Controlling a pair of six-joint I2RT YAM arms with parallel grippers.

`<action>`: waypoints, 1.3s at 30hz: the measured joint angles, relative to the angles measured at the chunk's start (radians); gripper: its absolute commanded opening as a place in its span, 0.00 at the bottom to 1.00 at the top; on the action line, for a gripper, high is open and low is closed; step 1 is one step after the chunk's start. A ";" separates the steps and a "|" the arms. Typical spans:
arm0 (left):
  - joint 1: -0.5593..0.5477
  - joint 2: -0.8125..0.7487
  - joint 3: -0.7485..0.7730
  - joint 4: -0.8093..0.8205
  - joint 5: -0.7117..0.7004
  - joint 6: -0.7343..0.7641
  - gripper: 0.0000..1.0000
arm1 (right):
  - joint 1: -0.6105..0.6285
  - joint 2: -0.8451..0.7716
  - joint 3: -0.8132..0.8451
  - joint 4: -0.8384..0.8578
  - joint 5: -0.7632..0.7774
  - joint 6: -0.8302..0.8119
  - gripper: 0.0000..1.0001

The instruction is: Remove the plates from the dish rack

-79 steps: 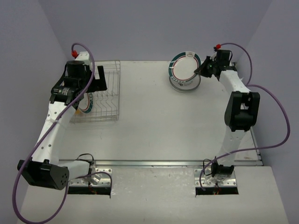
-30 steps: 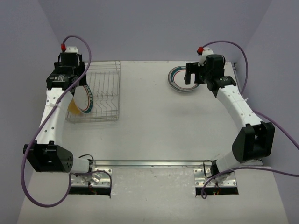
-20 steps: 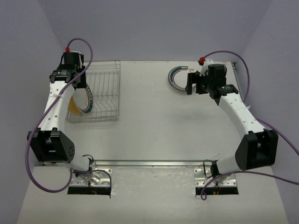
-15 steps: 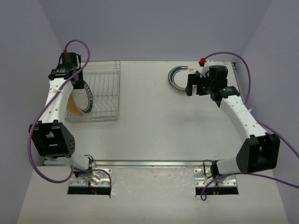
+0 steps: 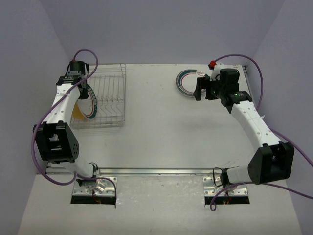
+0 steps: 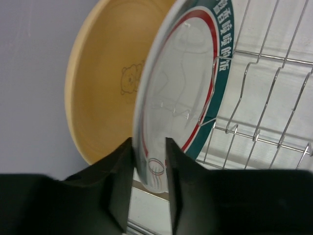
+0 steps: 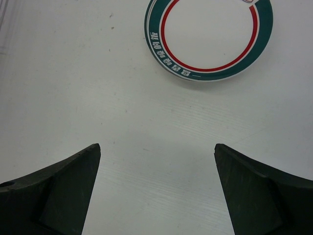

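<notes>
Plates stand on edge at the dish rack's left end, faces sideways — one white, teal-rimmed, one orange-tan. Left gripper straddles the white rim, grip uncertain; right gripper gapes wide.

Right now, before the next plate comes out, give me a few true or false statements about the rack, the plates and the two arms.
1. The left end effector has a finger on each side of the racked teal-rimmed plate. True.
2. The orange-tan plate lies flat on the table. False: it stands on edge in the dish rack, next to the racked teal-rimmed plate.
3. The right end effector is open and holds nothing. True.
4. No plate is out of the rack yet. False: the unloaded plate lies flat on the table.
</notes>
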 measured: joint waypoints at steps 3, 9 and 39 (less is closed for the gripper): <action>0.001 0.000 -0.001 0.011 -0.008 -0.001 0.00 | 0.000 0.000 0.000 0.000 -0.004 0.000 0.99; 0.002 0.000 0.006 0.004 -0.013 -0.005 0.00 | 0.000 0.000 0.000 -0.001 -0.017 0.001 0.99; -0.193 -0.223 0.362 -0.174 0.590 0.020 0.00 | 0.090 -0.081 -0.006 0.244 -0.550 0.215 0.99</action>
